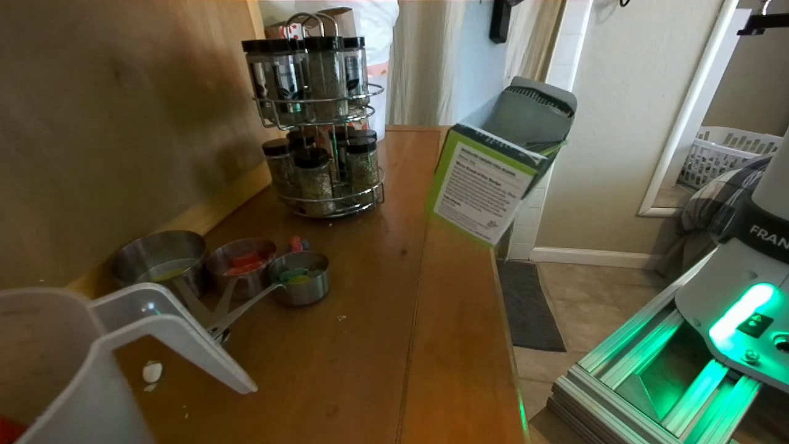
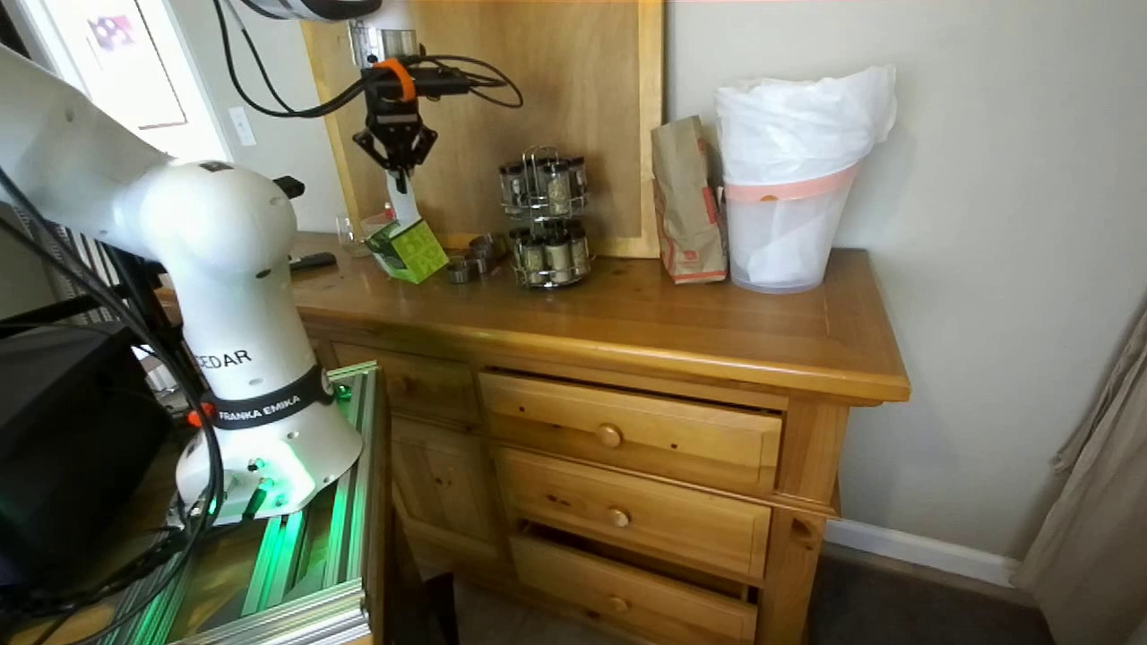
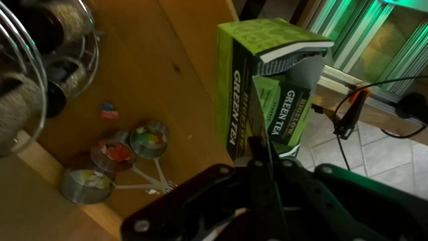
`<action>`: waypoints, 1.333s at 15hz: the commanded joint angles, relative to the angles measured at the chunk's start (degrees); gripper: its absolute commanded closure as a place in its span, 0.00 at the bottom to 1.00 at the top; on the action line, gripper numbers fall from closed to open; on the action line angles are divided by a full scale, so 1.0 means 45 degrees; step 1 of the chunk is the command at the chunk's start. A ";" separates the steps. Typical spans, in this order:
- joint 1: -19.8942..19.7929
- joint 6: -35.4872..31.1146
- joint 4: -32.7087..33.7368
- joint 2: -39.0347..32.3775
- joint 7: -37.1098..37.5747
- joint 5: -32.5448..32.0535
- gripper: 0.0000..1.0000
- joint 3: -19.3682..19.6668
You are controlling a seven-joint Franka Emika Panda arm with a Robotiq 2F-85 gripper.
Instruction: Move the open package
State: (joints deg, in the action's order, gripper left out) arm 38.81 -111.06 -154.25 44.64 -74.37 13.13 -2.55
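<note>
The black pincer (image 2: 401, 184) pinches the open green cardboard tea box (image 2: 414, 253) by its pale flap (image 2: 404, 202), tilted above the brown wooden table (image 2: 645, 313); lifting seems done, setting down left.

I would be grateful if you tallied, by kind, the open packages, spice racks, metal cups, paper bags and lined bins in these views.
Open package: 1
Spice rack: 1
Metal cups: 3
Paper bag: 1
Lined bin: 1
Total: 7
</note>
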 commanded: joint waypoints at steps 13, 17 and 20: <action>-0.4308 0.0212 0.0502 -0.0541 0.3001 -0.0804 1.00 0.0434; -0.5383 0.0273 0.1413 -0.1891 0.3498 -0.0325 1.00 0.1483; -0.5816 0.0258 0.2303 -0.3162 0.4018 0.0321 1.00 0.2066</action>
State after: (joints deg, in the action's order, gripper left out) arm 14.00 -110.54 -149.50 37.71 -59.02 11.18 4.92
